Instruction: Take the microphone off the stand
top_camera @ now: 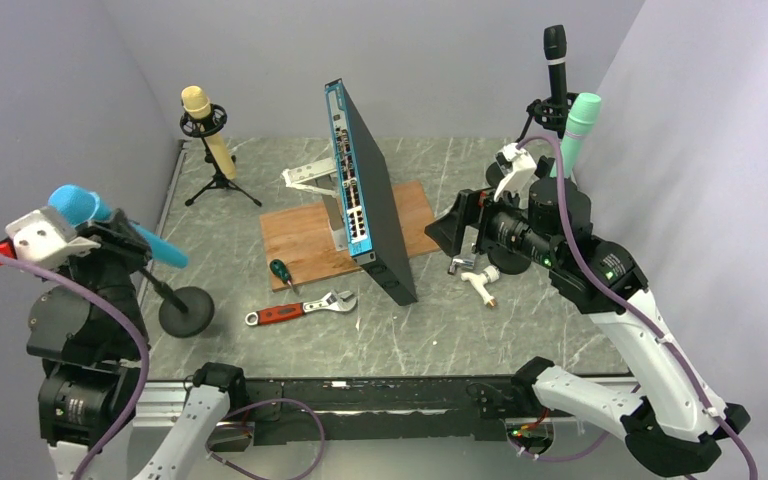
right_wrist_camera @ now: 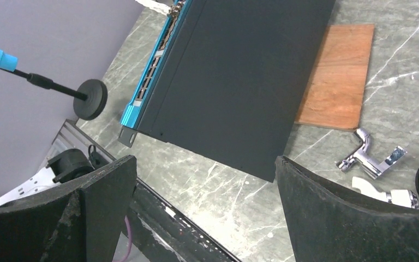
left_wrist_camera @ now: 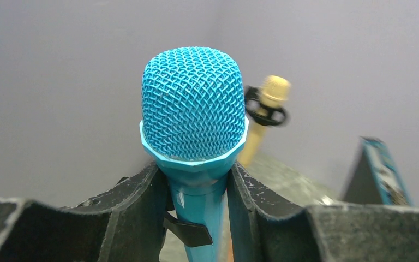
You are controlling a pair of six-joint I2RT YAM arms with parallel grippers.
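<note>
Blue microphone leans up from its stand, head toward the left gripper, whose fingers clamp its neck just below the grille.

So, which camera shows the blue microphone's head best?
Left wrist view: the blue microphone fills the frame, mesh head sharp, the left hand gripping its body. The top view shows it small; the right wrist view only its tail on the stand.

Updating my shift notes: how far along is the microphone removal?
Done: the left gripper is clamped on the blue microphone just below its head. In hand: that grip. Left: the microphone still sits on its stand, so pulling it free remains. The right gripper hangs open, empty.
</note>
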